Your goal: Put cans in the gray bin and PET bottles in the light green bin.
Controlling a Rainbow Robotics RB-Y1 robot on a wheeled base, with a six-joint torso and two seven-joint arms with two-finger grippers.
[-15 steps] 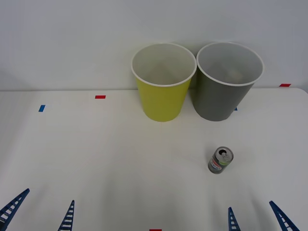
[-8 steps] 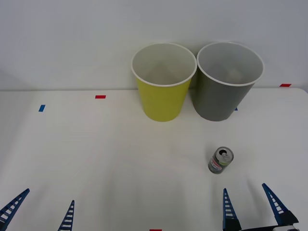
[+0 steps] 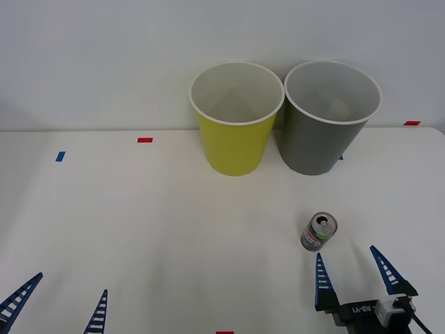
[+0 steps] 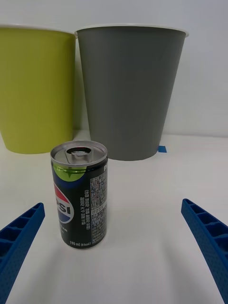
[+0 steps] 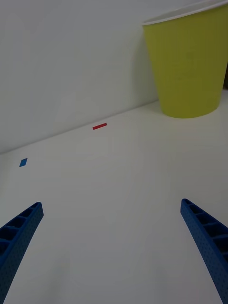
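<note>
Your right gripper (image 3: 351, 268) sits low over the near right part of the table (image 3: 139, 229), its blue fingers spread wide and holding nothing; the arm behind it is cut off by the frame edge. The can (image 3: 319, 232) stands upright just ahead of the gripper, slightly toward its left finger, apart from both fingers. In the right wrist view the can (image 4: 79, 194) shows its pull-tab top and a printed label whose small text is too fine to read. Well beyond the can, the gray bin (image 3: 327, 118) stands at the far edge of the table, with the light green bin (image 3: 235, 118) just beside it on the left; whether the two rims touch cannot be told. Your left gripper (image 3: 59, 303) waits at the near left edge, its fingers wide apart and empty, partly cut off. Small red and blue tape marks (image 3: 144, 140) lie on the table.
</note>
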